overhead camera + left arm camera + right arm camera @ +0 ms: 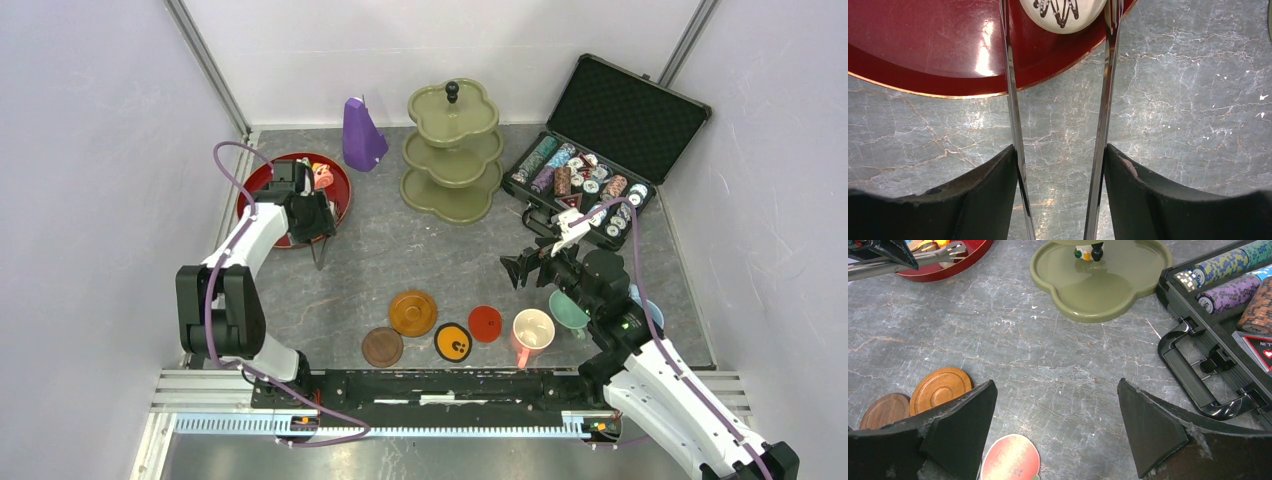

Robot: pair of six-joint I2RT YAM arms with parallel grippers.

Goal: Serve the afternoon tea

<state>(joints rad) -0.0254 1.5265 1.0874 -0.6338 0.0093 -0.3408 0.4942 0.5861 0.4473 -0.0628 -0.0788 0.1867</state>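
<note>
My left gripper (312, 222) is closing on a pair of metal tongs (1108, 100), its fingers (998, 185) pressed against the outside of both blades. The blades reach over the rim of the red tray (923, 45) and flank a white pastry with dark drizzle (1063, 12). More small pastries (322, 176) lie on that tray. The olive-green three-tier stand (453, 150) stands at the back centre. My right gripper (530, 262) hangs open over bare table, holding nothing. Coasters (413, 312) and the pink mug (532, 330) and teal mug (568, 310) sit near the front.
An open black case of poker chips (590, 150) lies at the back right, its handle (1198, 385) close to my right gripper. A purple pyramid (362, 135) stands left of the stand. A red fruit-shaped coaster (1010, 457) lies under the right gripper.
</note>
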